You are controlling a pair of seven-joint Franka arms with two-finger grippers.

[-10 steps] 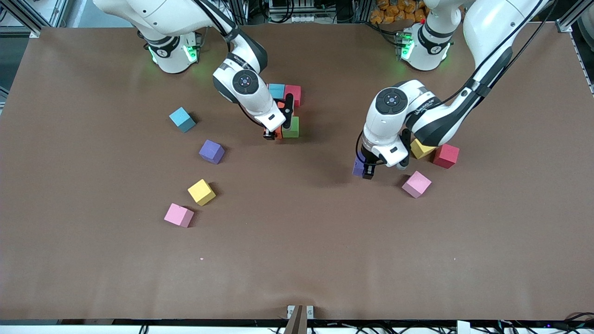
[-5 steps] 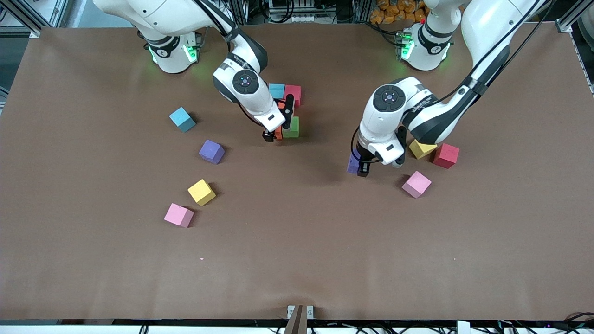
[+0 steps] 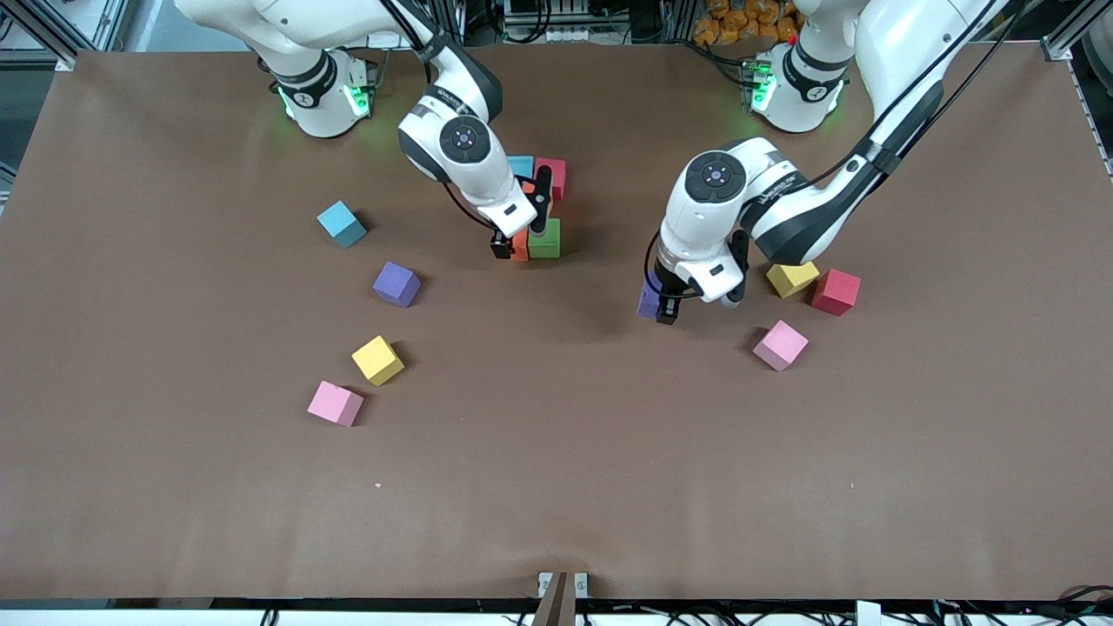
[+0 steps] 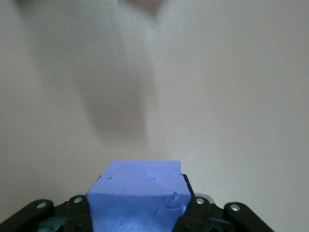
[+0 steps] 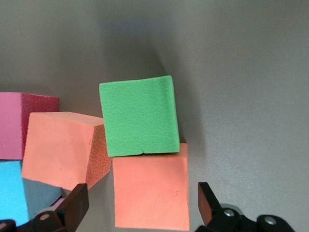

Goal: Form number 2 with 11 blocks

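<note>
Cluster of matte foam cubes [image 3: 539, 204] sits mid-surface near the robot bases: blue, pink, green, 2 orange. Right claw [image 3: 519, 242] stands spread above the nearer orange cube [image 5: 152, 191]. Left claw [image 3: 661, 303] clamps a blue-violet cube [image 4: 136, 195] above brown surface [image 3: 556, 452].

brown table [image 3: 556, 487], small metal bracket [image 3: 563, 584] at nr edge, cables
</note>
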